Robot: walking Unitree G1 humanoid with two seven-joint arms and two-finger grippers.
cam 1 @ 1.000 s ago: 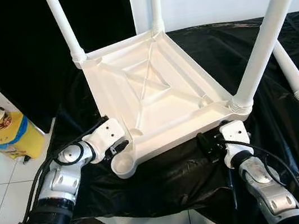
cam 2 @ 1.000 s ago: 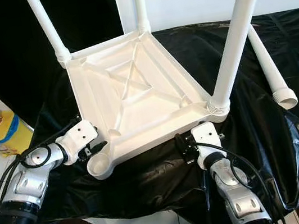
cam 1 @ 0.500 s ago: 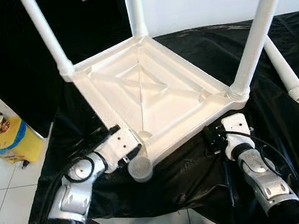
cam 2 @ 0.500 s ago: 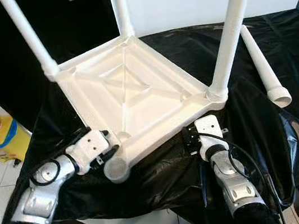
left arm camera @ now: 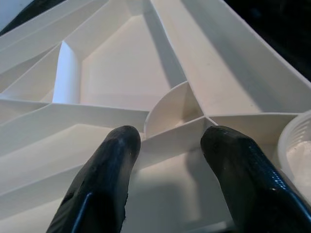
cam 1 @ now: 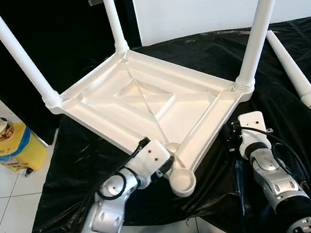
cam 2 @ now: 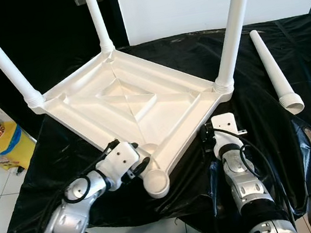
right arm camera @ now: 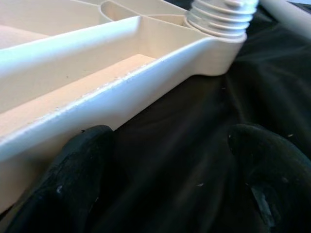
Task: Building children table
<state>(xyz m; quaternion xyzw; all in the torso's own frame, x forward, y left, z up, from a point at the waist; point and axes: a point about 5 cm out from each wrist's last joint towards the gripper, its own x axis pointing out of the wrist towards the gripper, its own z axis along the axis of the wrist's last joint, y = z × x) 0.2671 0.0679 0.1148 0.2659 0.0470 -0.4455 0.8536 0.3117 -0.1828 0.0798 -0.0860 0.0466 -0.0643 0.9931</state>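
Note:
The white children's table top [cam 1: 141, 98] lies upside down on the black cloth, with three white legs standing up from its corners. Its near corner has an empty round socket [cam 1: 183, 181]. A loose white leg [cam 1: 294, 74] lies on the cloth at the far right. My left gripper [cam 1: 166, 167] sits at that near corner, open, its fingers [left arm camera: 112, 160] spread over a rib junction of the underside. My right gripper [cam 1: 233, 134] is open beside the right corner's rim [right arm camera: 121, 92], one finger against the rim, the other over the cloth.
The black cloth [cam 1: 192, 51] covers the low work surface and hangs over its front edge. A yellow container [cam 1: 10, 152] with a paper cup on top stands on the white tile floor at the left. A dark door is behind the table top.
The table top has turned: its empty socket corner swung right and nearer, the back-left leg swung left. My left gripper went along with that corner; the right gripper shifted slightly toward the right corner.

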